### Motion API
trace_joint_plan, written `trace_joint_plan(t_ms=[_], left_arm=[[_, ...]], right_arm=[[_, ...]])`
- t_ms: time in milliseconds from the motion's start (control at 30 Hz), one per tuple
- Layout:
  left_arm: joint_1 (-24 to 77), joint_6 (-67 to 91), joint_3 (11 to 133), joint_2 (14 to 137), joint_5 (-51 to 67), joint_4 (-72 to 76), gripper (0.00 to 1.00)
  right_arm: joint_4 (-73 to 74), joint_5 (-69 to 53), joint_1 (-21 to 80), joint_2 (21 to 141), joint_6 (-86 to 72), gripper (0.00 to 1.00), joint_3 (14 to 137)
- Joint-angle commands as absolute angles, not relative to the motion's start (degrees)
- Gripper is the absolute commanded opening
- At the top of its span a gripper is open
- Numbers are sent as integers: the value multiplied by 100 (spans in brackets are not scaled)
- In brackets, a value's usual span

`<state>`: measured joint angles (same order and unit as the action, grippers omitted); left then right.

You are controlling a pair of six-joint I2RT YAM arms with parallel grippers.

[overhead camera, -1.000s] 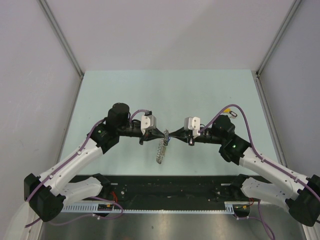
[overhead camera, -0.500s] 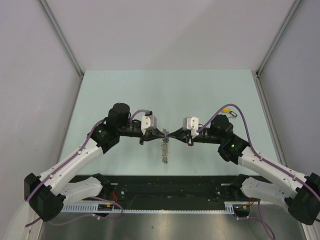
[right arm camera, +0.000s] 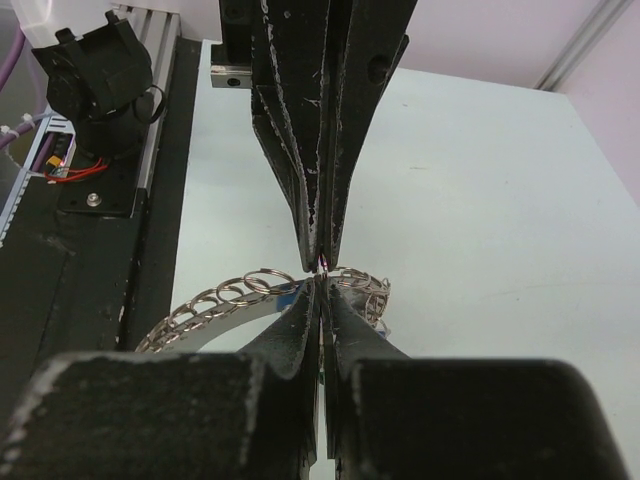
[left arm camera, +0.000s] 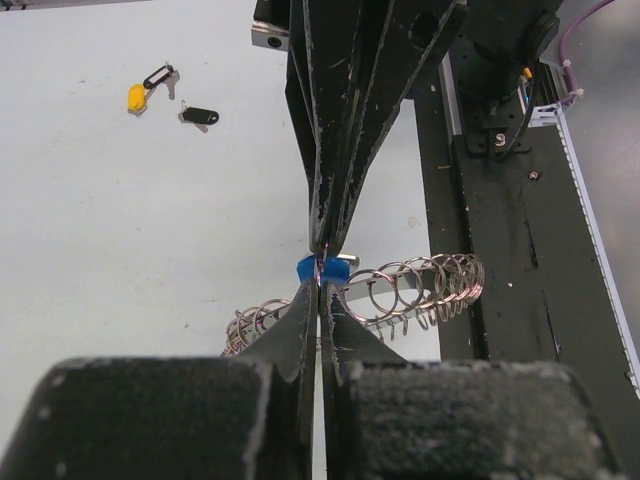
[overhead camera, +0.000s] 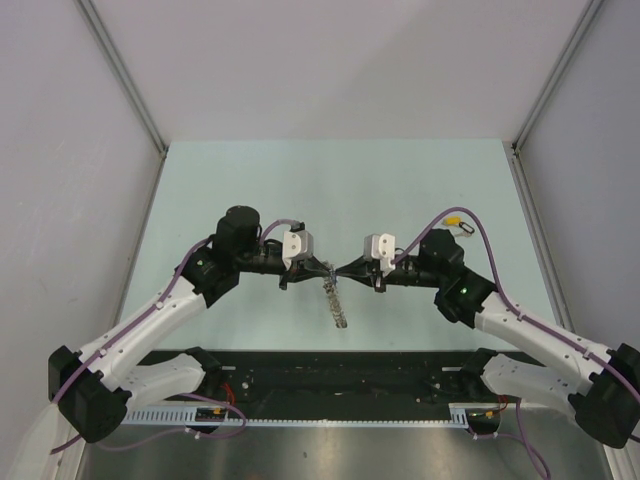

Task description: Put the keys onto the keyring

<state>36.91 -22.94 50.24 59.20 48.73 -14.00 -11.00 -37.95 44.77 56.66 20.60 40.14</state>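
Observation:
My left gripper [overhead camera: 328, 269] and right gripper [overhead camera: 341, 270] meet tip to tip above the middle of the table, both shut. The keyring [overhead camera: 338, 303], a silver band edged with small wire loops, hangs edge-on below the meeting point. It also shows behind the tips in the left wrist view [left arm camera: 425, 288] and the right wrist view [right arm camera: 225, 305]. A blue-tagged key [left arm camera: 338, 268] sits right at the two tips. The left jaws seem to pinch the ring and the right jaws the blue key, though the contact itself is hidden. Other keys lie far right: a yellow tag [overhead camera: 452, 214] and black tags [overhead camera: 465, 228].
The loose keys show again on the table in the left wrist view, a yellow tag [left arm camera: 137, 97] beside two black tags [left arm camera: 200, 116]. The black base rail [overhead camera: 330, 375] runs along the near edge, close under the hanging ring. Grey walls [overhead camera: 80, 120] enclose the table.
The hanging keyring's lower end has swung to the right. The right gripper has hardly moved. Both stay shut.

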Motion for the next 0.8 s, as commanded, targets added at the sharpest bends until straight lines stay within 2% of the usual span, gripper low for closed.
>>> trace_joint_plan(t_ms=[0, 767], left_arm=[[3735, -2347, 5045, 5880, 5142, -1055, 0], [3735, -2347, 5019, 5818, 5265, -984, 0]], right_arm=[[-1266, -3779, 4491, 5362, 2013, 0, 4078], [-1230, -3762, 4386, 5555, 1978, 0, 4087]])
